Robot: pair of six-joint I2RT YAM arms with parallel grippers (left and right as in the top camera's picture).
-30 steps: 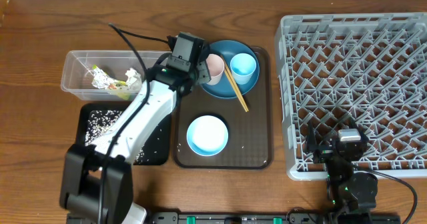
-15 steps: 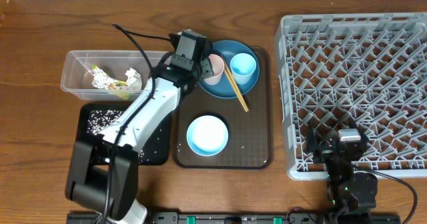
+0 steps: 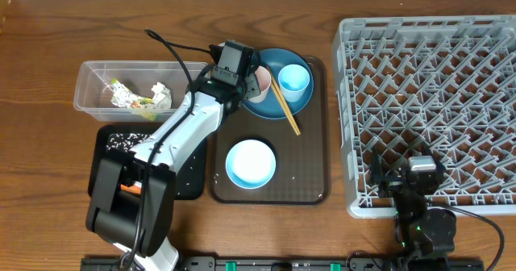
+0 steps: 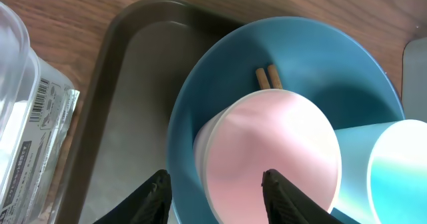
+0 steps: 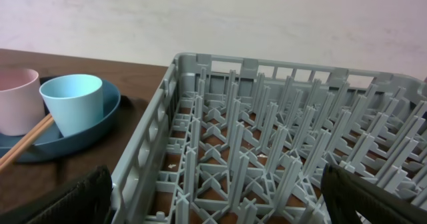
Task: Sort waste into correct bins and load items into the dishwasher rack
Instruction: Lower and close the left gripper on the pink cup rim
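Movement of the left gripper [image 4: 215,194] has carried it over the pink cup [image 4: 273,151] standing on the blue plate [image 4: 313,64], its jaws narrowed to half-open astride the cup's rim, so a grasp for the dishwasher rack [image 3: 435,102] looks imminent.

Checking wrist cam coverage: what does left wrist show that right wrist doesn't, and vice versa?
Left wrist only: the clear tub, and the left gripper open, straddling the pink cup wall. Right wrist only: the right gripper, open wide. Both: pink cup, blue cup, blue plate, chopsticks, dishwasher rack.
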